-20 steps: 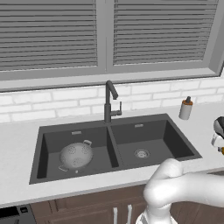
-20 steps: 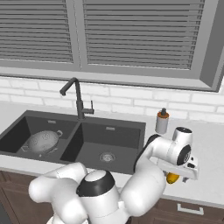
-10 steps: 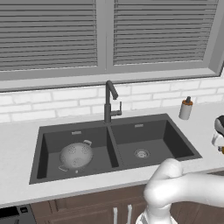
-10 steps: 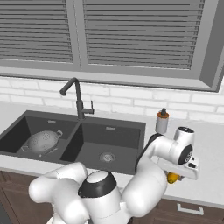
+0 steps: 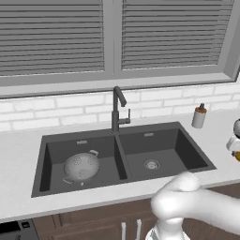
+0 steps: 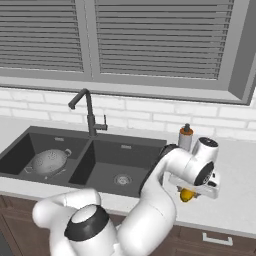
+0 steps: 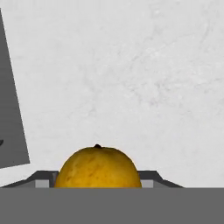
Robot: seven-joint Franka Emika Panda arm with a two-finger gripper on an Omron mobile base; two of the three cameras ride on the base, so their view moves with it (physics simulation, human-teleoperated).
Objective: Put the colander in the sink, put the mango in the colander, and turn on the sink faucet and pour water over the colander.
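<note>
The gripper (image 6: pixel 188 194) is closed around the mango (image 7: pixel 97 168). Lift it straight up, carry it gently, and drop it inside the colander (image 5: pixel 81 167).

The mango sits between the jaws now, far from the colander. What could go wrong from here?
1. The mango is round, so it may slip from the jaws when lifted off the counter.
2. The colander lies in the far left basin of the sink; during this long carry, the fruit could drop into the right basin instead.
3. The soap bottle stands close to the arm and might be knocked.
</note>
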